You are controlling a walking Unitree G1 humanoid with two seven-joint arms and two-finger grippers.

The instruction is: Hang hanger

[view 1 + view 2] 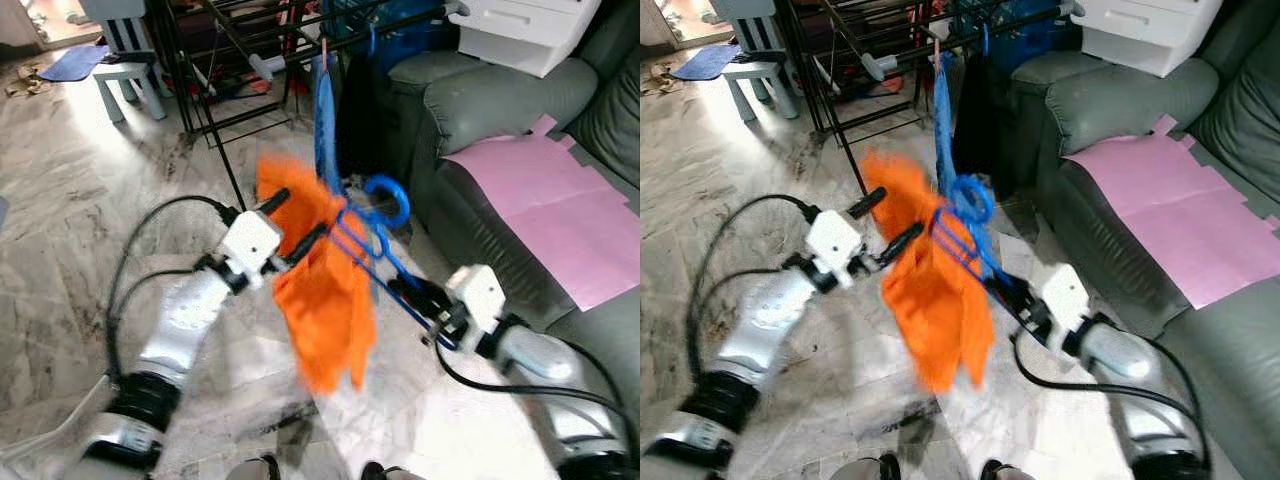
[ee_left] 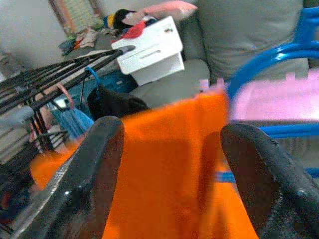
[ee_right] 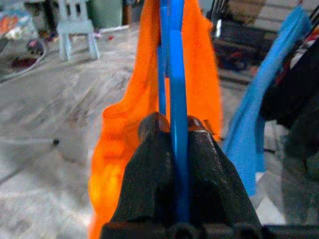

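Note:
A blue plastic hanger (image 1: 372, 235) carries an orange garment (image 1: 325, 290) in front of me, its hook (image 1: 388, 200) pointing up toward the black drying rack (image 1: 240, 60). My right gripper (image 1: 428, 300) is shut on the hanger's upper arm; the right wrist view shows the blue bar (image 3: 177, 129) pinched between the fingers (image 3: 154, 169). My left gripper (image 1: 297, 225) stands open at the garment's upper left edge, its fingers (image 2: 94, 174) spread with the orange cloth (image 2: 169, 169) just beyond them.
The rack holds a blue cloth (image 1: 325, 120) and dark clothes. A grey sofa (image 1: 500, 120) with a pink sheet (image 1: 560, 210) lies to the right, a white box (image 1: 520, 30) on its arm. A small pale chair (image 1: 125, 60) stands at the far left on the marble floor.

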